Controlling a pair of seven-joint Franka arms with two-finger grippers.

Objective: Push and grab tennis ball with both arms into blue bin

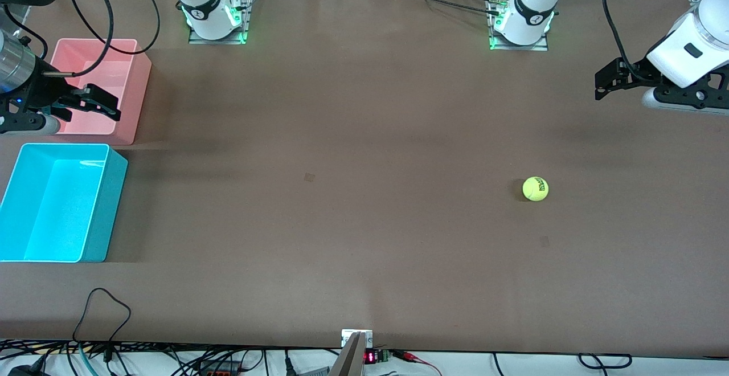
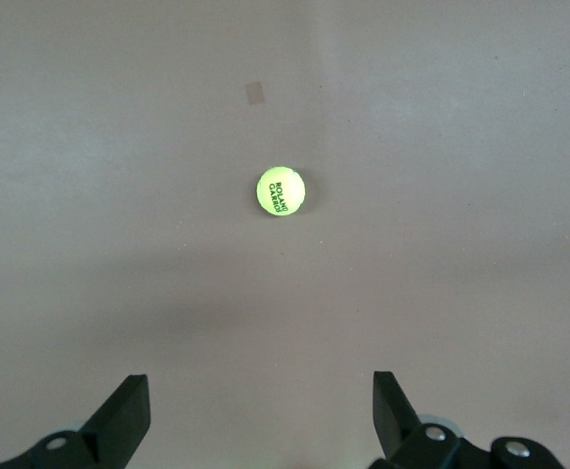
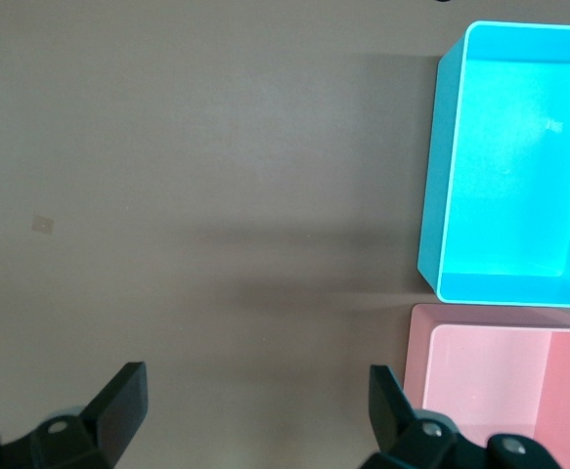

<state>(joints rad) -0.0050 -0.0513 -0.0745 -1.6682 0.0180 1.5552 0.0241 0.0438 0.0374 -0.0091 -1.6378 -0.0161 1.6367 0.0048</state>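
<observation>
Fuzzy yellow-green tennis ball (image 1: 535, 188) lying on brown table (image 1: 353, 222) toward the left arm's end, left gripper (image 1: 605, 81) spread wide above the table, right gripper (image 1: 98, 102) wide over pink plastic tub (image 1: 128, 115), cyan-blue rectangular plastic bin (image 1: 111, 193) beside it.

White arms (image 1: 692, 37), black cables, black hands (image 1: 603, 82)

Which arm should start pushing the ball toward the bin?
Left. The open left gripper hangs at the tennis ball's end; the open right gripper waits over the pink bin, beside the blue bin.
</observation>
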